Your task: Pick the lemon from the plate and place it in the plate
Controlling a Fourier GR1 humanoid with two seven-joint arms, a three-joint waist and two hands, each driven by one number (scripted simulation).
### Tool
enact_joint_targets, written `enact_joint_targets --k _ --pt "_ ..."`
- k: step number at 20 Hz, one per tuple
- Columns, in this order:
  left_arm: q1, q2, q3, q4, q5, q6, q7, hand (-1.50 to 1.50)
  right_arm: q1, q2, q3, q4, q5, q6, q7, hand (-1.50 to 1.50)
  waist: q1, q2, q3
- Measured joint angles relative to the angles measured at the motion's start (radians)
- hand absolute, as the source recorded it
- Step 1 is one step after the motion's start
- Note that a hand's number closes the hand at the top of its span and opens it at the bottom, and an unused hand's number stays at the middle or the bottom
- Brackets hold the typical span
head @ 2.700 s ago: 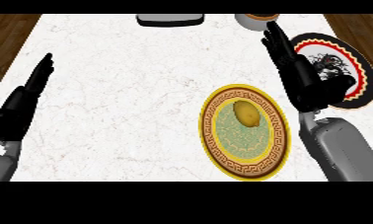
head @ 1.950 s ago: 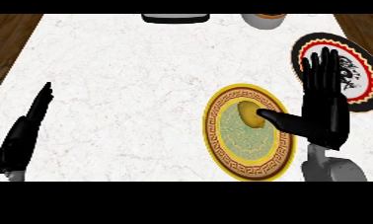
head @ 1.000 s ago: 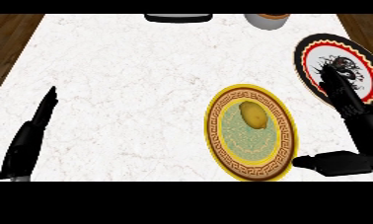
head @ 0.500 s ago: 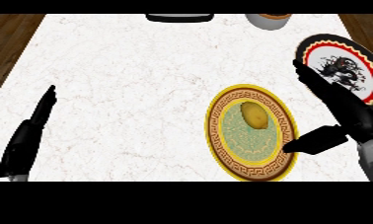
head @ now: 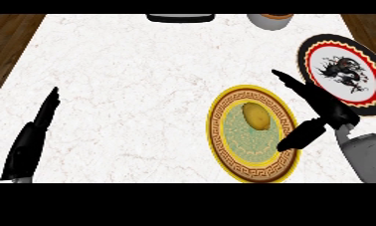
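**Right hand poised beside the lemon, grasp not yet made**

Nearest you, at the lower left edge, your left hand rests on the marble desk with fingers straight and holding nothing. At the lower right, your right hand sits spread apart, fingers pointing up and left past the plate's rim and the thumb reaching down over its right edge. It grips nothing. Just left of it lies the yellow patterned plate, and the lemon sits on it, slightly above centre, untouched.

Further off to the right is the red and black plate, the likely destination. At the far edge stand a bowl and a dark object.

You appear to be in the reach step. Next, bring the hand left over the lemon and close round it before lifting.
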Motion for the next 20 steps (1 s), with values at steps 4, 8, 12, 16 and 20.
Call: enact_joint_targets --k 4,8,12,16,20 --pt "-0.018 0.003 0.037 -0.001 -0.005 -0.034 0.02 0.0 -0.046 0.049 -0.01 0.112 0.056 0.059 -0.052 -1.5 -0.001 0.0 0.0" --pt "-0.013 -0.02 0.058 -0.013 -0.029 -0.051 0.023 0.0 -0.062 0.093 -0.03 0.16 0.101 0.117 -0.073 -1.5 -0.003 -0.001 0.0" --pt "-0.013 -0.05 0.072 -0.013 -0.058 -0.06 0.025 0.0 -0.071 0.141 -0.045 0.204 0.151 0.157 -0.098 -1.5 -0.004 -0.001 0.0" --pt "0.01 -0.073 0.089 -0.025 -0.077 -0.077 0.007 0.0 -0.086 0.187 -0.057 0.26 0.212 0.174 -0.115 -1.5 -0.004 -0.001 0.0" --pt "0.013 -0.098 0.101 -0.019 -0.107 -0.086 -0.001 0.0 -0.079 0.213 -0.077 0.299 0.266 0.187 -0.15 -1.5 -0.005 -0.001 0.0"
